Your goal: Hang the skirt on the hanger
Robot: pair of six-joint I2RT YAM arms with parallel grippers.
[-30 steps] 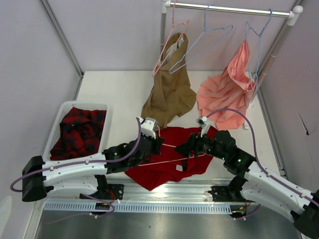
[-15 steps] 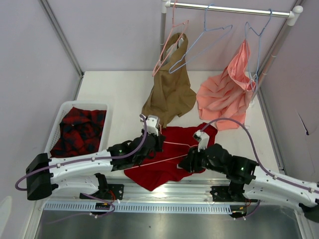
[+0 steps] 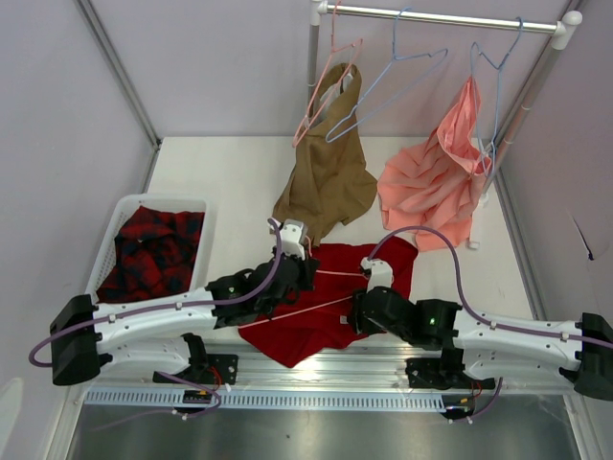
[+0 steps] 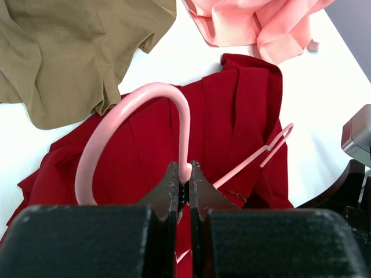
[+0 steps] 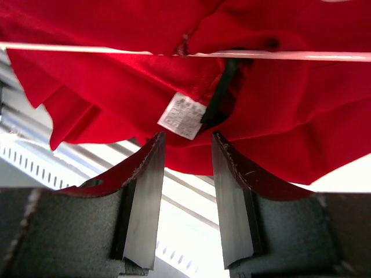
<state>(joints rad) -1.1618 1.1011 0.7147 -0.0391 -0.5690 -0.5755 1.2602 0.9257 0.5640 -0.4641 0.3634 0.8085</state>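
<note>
My left claw is clenched on the hanger at its hook, over the skirt lying on the counter. My right claw is parted, empty (white label just ahead). I'd pinch only the waistband's top layer there, keeping the hanger steady.
</note>
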